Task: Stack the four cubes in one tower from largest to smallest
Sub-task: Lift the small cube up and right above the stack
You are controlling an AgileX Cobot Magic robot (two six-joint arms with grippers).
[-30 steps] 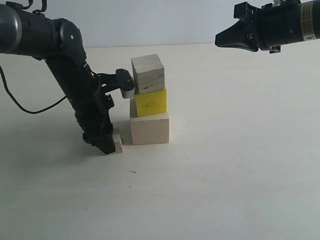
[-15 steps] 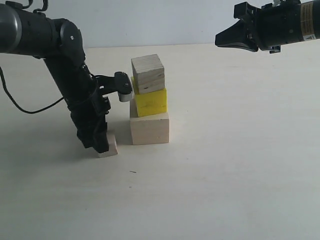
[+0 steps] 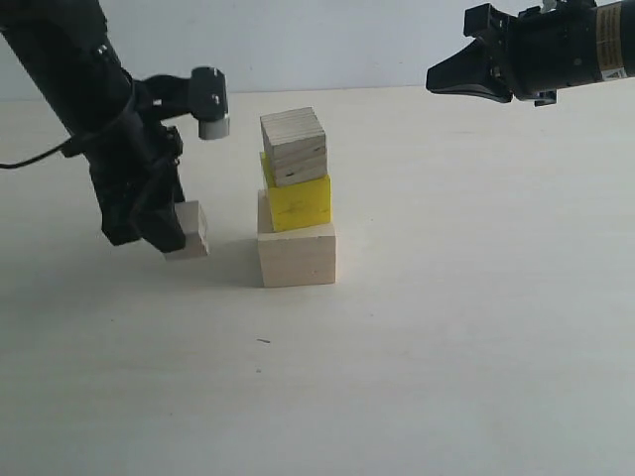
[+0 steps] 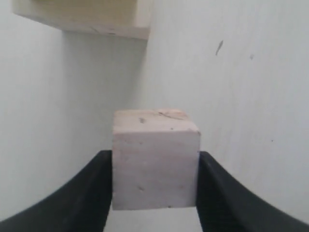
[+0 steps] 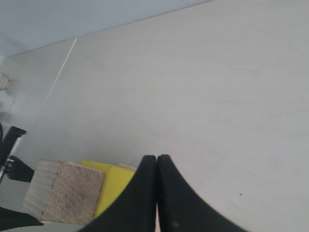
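Note:
Three cubes stand in a column mid-table: the large pale wood cube (image 3: 297,254) at the bottom, the yellow cube (image 3: 300,203) on it, the layered plywood cube (image 3: 294,146) on top, turned slightly. My left gripper (image 3: 179,230) is shut on the smallest pale cube (image 3: 189,230) (image 4: 155,164) and holds it well above the table, left of the tower. The large cube's edge (image 4: 82,17) shows in the left wrist view. My right gripper (image 3: 437,77) (image 5: 157,159) is shut and empty, hovering high to the tower's right; below it lies bare table.
The pale table (image 3: 466,327) stretches bare in front of and to the right of the tower. A black cable (image 3: 30,161) trails from the left arm at the left edge.
The left gripper closed on the smallest cube beside the large cube, then lifted it off the table and moved it left, away from the tower. The right arm stayed still.

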